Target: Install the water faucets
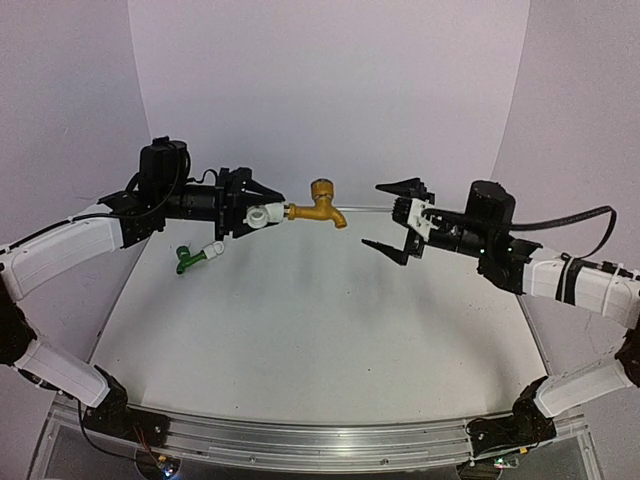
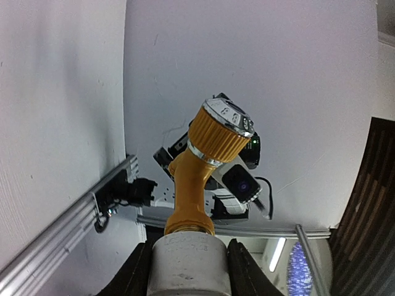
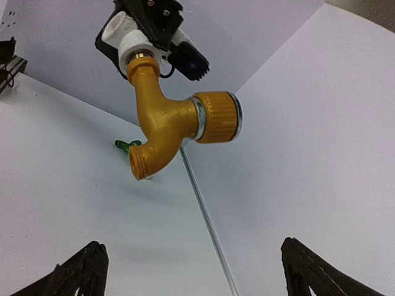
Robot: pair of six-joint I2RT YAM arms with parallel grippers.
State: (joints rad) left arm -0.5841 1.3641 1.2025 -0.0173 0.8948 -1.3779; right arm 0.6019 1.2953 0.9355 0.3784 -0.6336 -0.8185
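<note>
Your left gripper is pinching a white pipe fitting between its fingers, holding it in the air above the far left part of the table. The yellow-gold faucet is sticking out of that fitting's open end and pointing sideways toward your other arm. In the overhead view its round knob is sitting on top and its bent spout is dipping down at the far end. In the left wrist view the fitting is filling the gap between the two dark fingers, and the faucet is rising straight out of it, joined at the threaded neck. Your right gripper is hanging in the air facing the faucet, well apart from it, with its jaws spread wide and gripping nothing. Its wrist camera is looking straight at the faucet's spout and knob. The green faucet is lying on the table below and just left of your left gripper, with a second white fitting touching its end. Whether those two are screwed together you cannot tell from here.
</note>
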